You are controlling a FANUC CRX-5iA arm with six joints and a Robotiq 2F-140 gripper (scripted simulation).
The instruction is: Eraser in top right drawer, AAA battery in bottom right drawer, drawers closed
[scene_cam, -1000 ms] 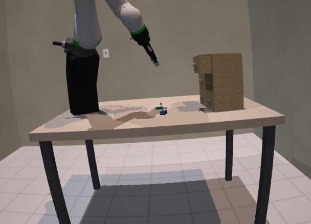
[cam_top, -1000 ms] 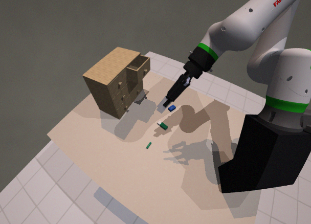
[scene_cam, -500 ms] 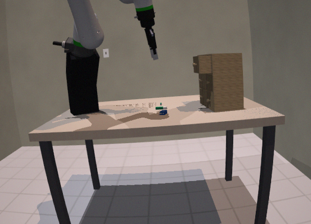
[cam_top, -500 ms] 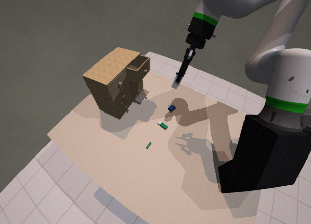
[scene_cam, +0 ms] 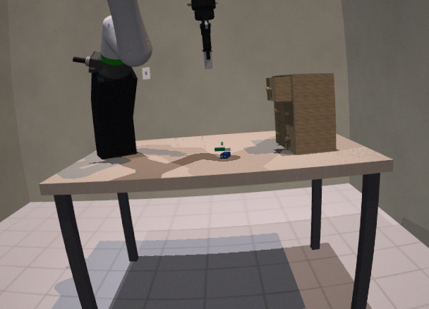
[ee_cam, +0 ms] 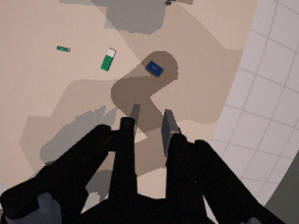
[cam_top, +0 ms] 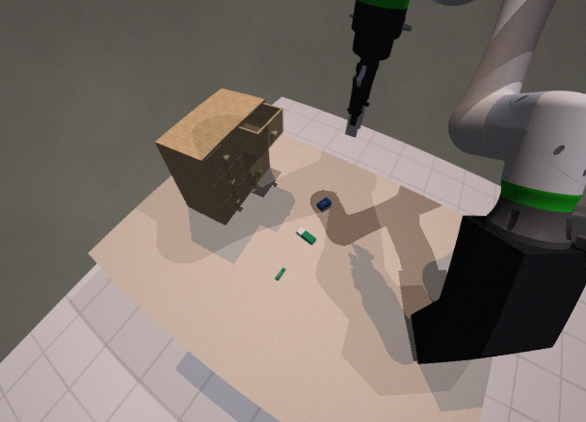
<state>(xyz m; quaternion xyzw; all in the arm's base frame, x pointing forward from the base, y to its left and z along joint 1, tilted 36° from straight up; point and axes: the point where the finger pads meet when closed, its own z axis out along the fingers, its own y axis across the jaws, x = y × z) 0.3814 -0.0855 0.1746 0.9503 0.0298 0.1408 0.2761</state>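
The eraser (cam_top: 306,236) (scene_cam: 221,149) (ee_cam: 107,60), a green and white block, lies flat on the table. The AAA battery (cam_top: 280,274) (scene_cam: 221,143) (ee_cam: 63,48), a small green rod, lies apart from it. The wooden chest (cam_top: 207,127) (scene_cam: 314,111) stands upright. Its top right drawer (cam_top: 277,126) (scene_cam: 282,89) is pulled partly out and level; no object shows in its visible part. The other drawers look in, though shadow hides detail on the right. My gripper (cam_top: 353,129) (scene_cam: 208,65) (ee_cam: 150,117) points down high above the table, partly open and empty, away from the chest.
A small blue block (cam_top: 324,203) (scene_cam: 225,155) (ee_cam: 154,68) lies on the table (cam_top: 217,315) (scene_cam: 219,183) near the eraser. Knobs stick out from the chest's front. The arm's black pedestal (cam_top: 482,291) (scene_cam: 114,118) stands at the opposite end of the table.
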